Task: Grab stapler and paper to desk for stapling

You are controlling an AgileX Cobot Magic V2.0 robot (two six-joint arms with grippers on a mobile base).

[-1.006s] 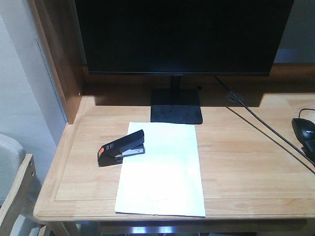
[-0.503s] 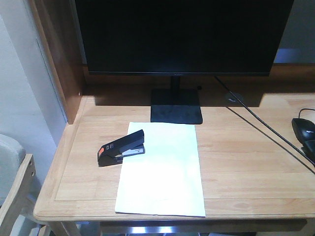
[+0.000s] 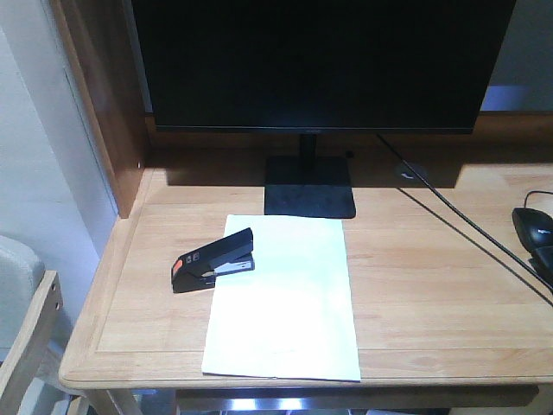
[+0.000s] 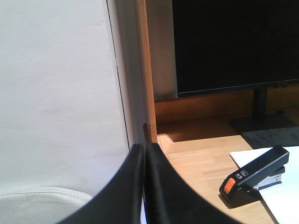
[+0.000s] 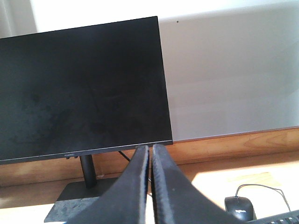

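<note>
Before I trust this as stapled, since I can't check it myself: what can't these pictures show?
- Whether a staple is in the paper: the stapler covers that edge in the front view.
- Paper's right part: cut off by the left wrist view's edge.
- Mouse: cut off by the front view's right edge.
- Both claws: absent from the front view.

The paper (image 3: 283,298) is overexposed to a pale glow in the front view, and a dark shadow is cast behind the monitor (image 3: 315,65). Sunlit patches are seen on the desk (image 5: 261,179). Slight softness is noted throughout.
</note>
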